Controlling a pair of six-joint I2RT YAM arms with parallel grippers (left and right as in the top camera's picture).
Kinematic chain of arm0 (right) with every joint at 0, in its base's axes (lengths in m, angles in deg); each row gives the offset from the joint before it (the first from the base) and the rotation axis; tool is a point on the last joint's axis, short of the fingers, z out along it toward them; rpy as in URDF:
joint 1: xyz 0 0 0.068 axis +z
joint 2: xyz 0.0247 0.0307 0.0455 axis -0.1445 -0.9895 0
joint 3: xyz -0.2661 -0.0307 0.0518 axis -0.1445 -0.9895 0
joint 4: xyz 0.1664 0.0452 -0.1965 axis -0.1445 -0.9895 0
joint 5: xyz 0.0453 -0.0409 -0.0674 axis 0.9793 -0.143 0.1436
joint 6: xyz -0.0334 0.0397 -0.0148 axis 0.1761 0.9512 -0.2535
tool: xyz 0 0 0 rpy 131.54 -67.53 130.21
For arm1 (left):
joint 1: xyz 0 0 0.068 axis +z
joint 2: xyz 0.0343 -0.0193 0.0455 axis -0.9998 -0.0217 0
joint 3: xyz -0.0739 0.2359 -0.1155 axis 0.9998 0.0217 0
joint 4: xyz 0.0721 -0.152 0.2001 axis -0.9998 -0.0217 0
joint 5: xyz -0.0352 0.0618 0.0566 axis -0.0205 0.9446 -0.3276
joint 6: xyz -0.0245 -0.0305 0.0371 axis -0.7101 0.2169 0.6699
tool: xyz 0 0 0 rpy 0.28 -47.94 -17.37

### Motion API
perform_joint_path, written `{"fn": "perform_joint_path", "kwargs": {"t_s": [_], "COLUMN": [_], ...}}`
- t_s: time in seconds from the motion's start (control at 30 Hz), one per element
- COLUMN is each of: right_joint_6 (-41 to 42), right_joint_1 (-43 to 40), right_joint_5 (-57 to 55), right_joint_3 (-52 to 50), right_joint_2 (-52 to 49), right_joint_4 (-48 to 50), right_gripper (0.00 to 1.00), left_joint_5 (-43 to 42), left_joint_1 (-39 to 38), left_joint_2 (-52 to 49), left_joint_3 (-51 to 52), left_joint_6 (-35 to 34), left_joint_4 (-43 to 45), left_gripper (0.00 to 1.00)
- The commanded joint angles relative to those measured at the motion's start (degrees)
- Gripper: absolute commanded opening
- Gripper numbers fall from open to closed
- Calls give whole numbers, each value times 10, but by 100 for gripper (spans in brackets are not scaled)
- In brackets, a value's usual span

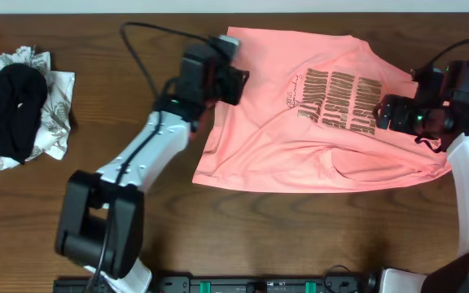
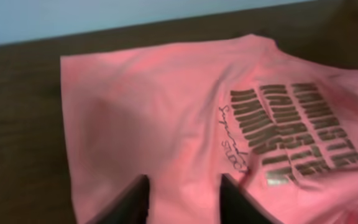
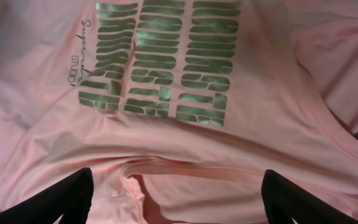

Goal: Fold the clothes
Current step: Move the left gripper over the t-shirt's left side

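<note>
The salmon-pink T-shirt [image 1: 316,122] lies spread and wrinkled on the wooden table, its dark block lettering [image 1: 344,102] facing up. My left gripper [image 1: 233,81] is over the shirt's upper left part; in the left wrist view its fingers [image 2: 184,200] are apart above pink fabric [image 2: 166,106]. My right gripper [image 1: 391,114] is over the shirt's right side next to the lettering. In the right wrist view its fingers [image 3: 179,196] are wide open above a raised fold of the shirt [image 3: 166,171], holding nothing.
A pile of black and white patterned clothes [image 1: 19,106] lies at the table's left edge. Bare dark wood [image 1: 120,98] lies between that pile and the shirt. The table's back edge meets a pale wall [image 2: 104,15].
</note>
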Motion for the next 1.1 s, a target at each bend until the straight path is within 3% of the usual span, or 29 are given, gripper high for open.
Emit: {"fn": "perform_joint_path", "kwargs": {"t_s": [0.0, 0.3, 1.07], "right_joint_6": [-7, -7, -7], "right_joint_1": [3, 3, 3], "right_joint_5": [-6, -8, -13], "right_joint_3": [-14, -47, -63], "right_joint_2": [-7, -8, -8], "right_joint_4": [-3, 19, 30], "right_gripper": [84, 84, 86], "left_joint_5": [69, 83, 62], "left_joint_1": [-13, -1, -2], "left_joint_2": [-15, -23, -133], "left_joint_3": [-16, -6, 1], "left_joint_6": [17, 27, 27], "left_joint_4": [-16, -135, -118], "left_gripper": [12, 6, 6]}}
